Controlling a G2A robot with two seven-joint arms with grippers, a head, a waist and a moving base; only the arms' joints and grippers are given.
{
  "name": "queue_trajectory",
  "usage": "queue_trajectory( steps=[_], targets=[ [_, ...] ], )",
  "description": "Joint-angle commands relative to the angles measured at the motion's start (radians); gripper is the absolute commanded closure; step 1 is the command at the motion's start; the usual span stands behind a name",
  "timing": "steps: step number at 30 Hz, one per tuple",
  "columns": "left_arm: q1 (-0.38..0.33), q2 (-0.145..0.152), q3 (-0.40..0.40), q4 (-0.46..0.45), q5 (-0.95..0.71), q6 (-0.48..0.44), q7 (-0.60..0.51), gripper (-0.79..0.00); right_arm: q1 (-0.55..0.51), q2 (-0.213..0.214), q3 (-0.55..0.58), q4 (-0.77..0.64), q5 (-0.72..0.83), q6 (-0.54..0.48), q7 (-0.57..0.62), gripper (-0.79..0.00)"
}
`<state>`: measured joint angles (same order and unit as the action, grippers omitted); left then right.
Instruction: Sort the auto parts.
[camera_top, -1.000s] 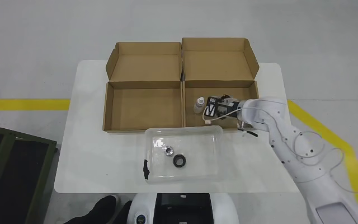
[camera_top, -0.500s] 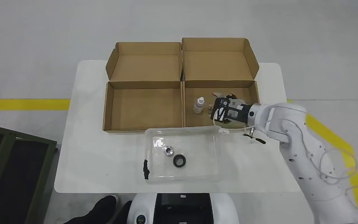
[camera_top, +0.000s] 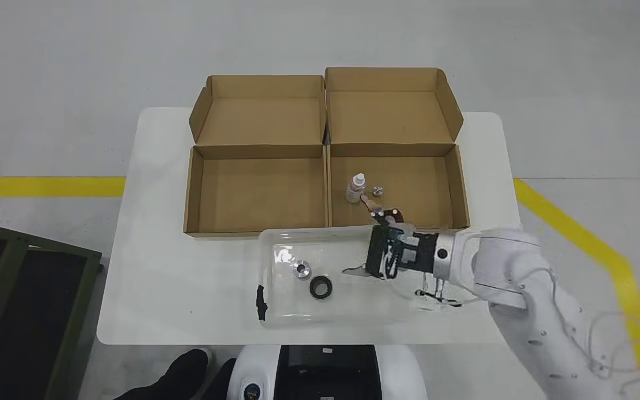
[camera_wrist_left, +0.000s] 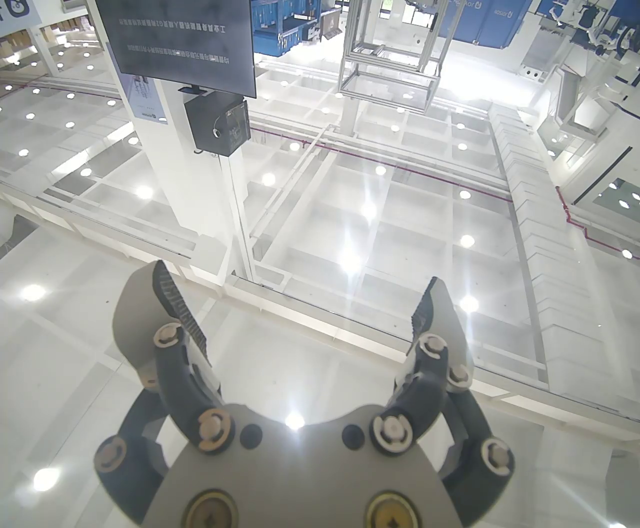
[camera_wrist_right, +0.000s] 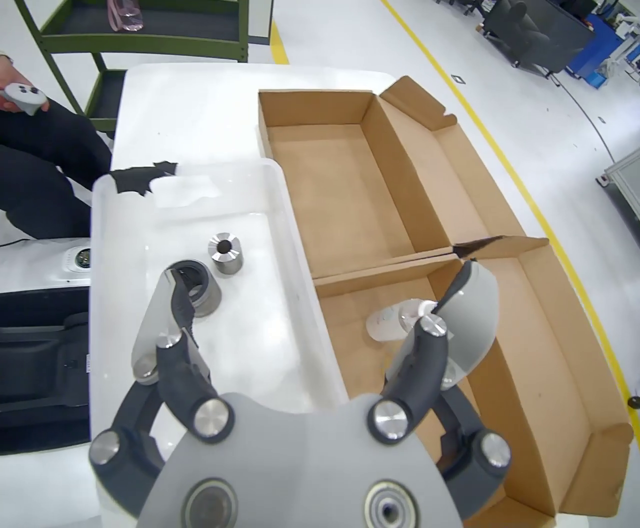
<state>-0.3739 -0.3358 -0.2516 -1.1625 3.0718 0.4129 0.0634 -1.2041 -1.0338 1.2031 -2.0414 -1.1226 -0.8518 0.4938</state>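
The dark grey ring (camera_wrist_right: 207, 296) and the bored silver metal cylinder (camera_wrist_right: 226, 254) sit side by side in the clear plastic tray (camera_wrist_right: 296, 240), and the small white bottle (camera_wrist_right: 392, 320) lies in the neighbouring brown cardboard box (camera_wrist_right: 540, 380). My right gripper (camera_wrist_right: 320, 280) straddles the tray wall, spread wide and empty; my left gripper (camera_wrist_left: 296, 280) gapes empty too

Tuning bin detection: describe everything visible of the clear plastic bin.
The clear plastic bin is a shallow translucent rectangle with rounded corners, torn black tape on one corner's rim. It sits flat on the white table, close alongside the cardboard boxes. Inside stand a silver bored cylinder and a dark ring. The open right gripper hangs above it.
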Motion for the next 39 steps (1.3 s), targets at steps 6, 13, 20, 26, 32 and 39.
queue_trajectory(
  steps=[6, 13, 20, 26, 32, 39],
  targets=[
    [0.000, 0.000, 0.000, 0.000, 0.000, 0.000, 0.000, -0.785, -0.043, 0.002, -0.051, -0.053, 0.011, 0.005, 0.038, -0.785],
    [0.000, 0.000, 0.000, 0.000, 0.000, 0.000, 0.000, -0.785, -0.047, 0.000, -0.136, -0.045, -0.073, -0.003, 0.066, -0.785],
    [0.000, 0.000, 0.000, 0.000, 0.000, 0.000, 0.000, -0.785, -0.032, -0.006, -0.184, 0.020, -0.150, 0.029, 0.050, -0.785],
    [0.000, 0.000, 0.000, 0.000, 0.000, 0.000, 0.000, -0.785, -0.005, -0.012, -0.225, 0.072, -0.206, 0.040, 0.032, -0.785],
    [0.000, 0.000, 0.000, 0.000, 0.000, 0.000, 0.000, -0.785, 0.028, -0.025, -0.276, 0.127, -0.224, 0.060, 0.001, -0.785],
    [0.000, 0.000, 0.000, 0.000, 0.000, 0.000, 0.000, -0.785, 0.060, -0.038, -0.331, 0.178, -0.241, 0.068, -0.007, -0.785]
  ],
)
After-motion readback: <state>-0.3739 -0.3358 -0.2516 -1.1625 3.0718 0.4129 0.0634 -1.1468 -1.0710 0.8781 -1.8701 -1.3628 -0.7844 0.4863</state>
